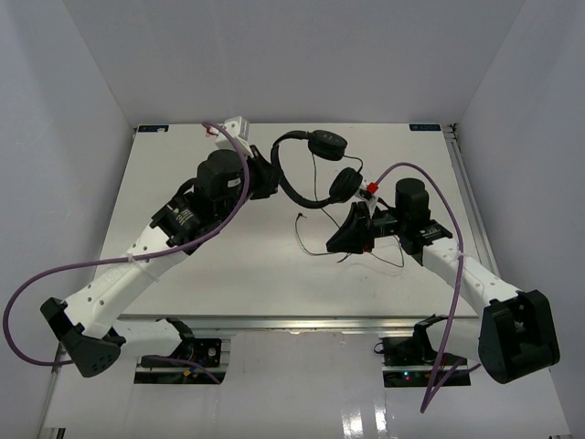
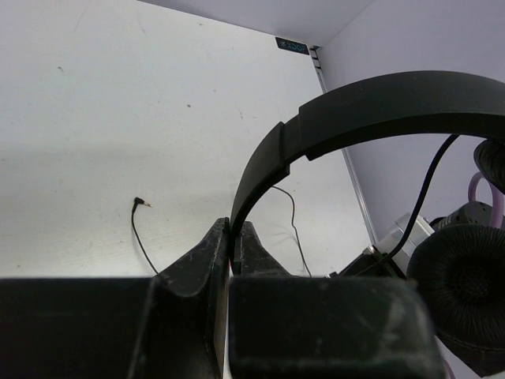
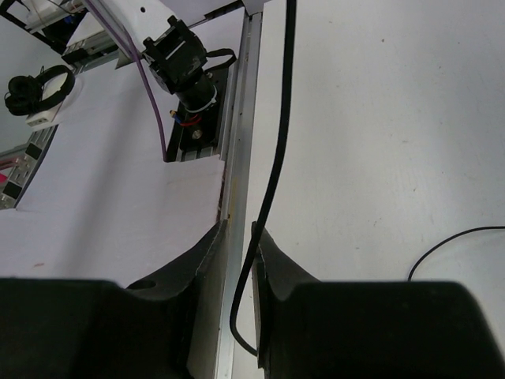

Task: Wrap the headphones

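Mid-wrap: left jaws clamped on the headband, right jaws slightly apart around the cord.
The headband (image 2: 379, 106) holds the headphones (image 1: 326, 144) up over the far middle of the worktop (image 1: 274, 274). The cord (image 3: 276, 158) runs loose through my right gap. Next, I judge, I re-pinch it and carry it round the band. Both arms reach inward, the left arm (image 1: 137, 265) stretched farther.
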